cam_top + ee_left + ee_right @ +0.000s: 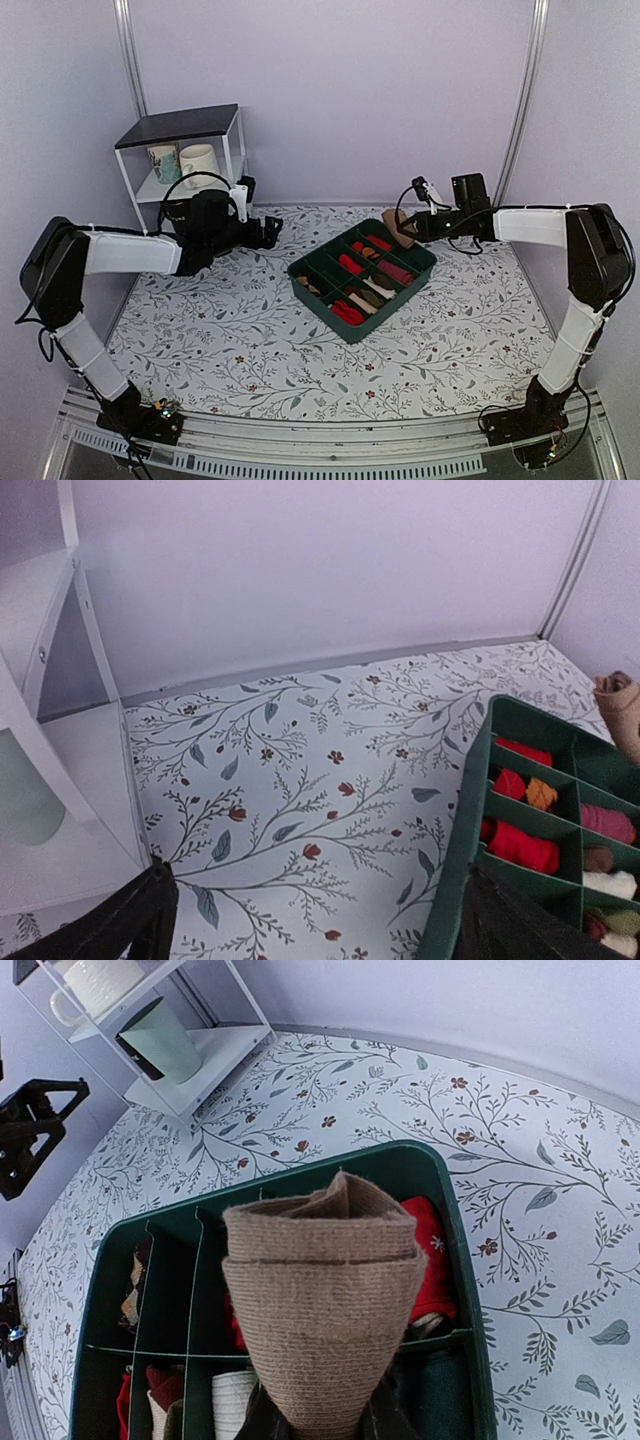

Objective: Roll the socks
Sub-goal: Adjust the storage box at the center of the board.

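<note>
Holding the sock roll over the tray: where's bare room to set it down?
Bare floral tablecloth lies between the open left gripper and the green divided tray, and in front of the tray toward the near edge. The tray is crowded with red rolled socks beneath the tan knit sock roll in the right gripper.

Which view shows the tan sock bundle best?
The right wrist view: the tan sock bundle fills the centre, knit and folds clear. The top external view shows a small tan blob by the green tray; the left wrist view, a sliver at its right edge.
</note>
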Controlling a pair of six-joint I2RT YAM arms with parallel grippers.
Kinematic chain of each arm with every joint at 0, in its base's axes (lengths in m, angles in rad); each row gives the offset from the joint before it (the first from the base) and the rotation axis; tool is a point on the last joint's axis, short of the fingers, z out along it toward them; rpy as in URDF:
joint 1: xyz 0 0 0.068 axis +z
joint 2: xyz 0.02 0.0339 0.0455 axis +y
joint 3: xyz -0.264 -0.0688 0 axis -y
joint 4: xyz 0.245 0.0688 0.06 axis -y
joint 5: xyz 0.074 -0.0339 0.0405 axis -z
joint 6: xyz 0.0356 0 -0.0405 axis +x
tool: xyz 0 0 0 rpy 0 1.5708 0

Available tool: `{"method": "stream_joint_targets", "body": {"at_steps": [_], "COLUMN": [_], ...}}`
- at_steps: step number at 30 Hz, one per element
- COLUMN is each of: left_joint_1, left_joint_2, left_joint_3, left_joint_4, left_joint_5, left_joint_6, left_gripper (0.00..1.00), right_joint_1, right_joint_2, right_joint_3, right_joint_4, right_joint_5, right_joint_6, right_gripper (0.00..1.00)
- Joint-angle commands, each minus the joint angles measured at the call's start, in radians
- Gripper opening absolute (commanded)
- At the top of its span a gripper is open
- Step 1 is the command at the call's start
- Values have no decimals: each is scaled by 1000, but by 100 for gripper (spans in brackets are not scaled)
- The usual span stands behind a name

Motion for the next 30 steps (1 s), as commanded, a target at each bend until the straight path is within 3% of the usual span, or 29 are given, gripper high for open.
{"method": "stream_joint_targets", "body": {"at_steps": [1, 5, 9, 13, 18, 25, 30], "left_joint_1": [-45, -113, -163, -179, -189, -191, -190], "left_joint_2": [-98, -175, -212, -143, -72, 10, 26], "left_joint_3": [-7, -55, -120, -41, 62, 62, 27], "left_joint_4": [-232, -300, -252, -372, -476, -525, -464], "left_joint_5": [71, 78, 76, 98, 66, 54, 12], "left_joint_6": [31, -74, -208, -249, -275, -283, -231], "left_gripper": [99, 95, 90, 89, 91, 92, 93], "right_joint_1": [4, -8, -65, -93, -99, -96, -90], "right_joint_2": [29, 45, 117, 266, 324, 163, -28], "right_joint_3": [78, 118, 196, 332, 339, 94, -117], "right_joint_4": [-57, -112, -166, -290, -348, -248, -197], "right_joint_5": [65, 214, 288, 277, 214, 43, -48], "right_joint_6": [53, 3, 8, -8, -13, -16, 1], "right_gripper": [2, 2, 3, 3, 2, 2, 3]}}
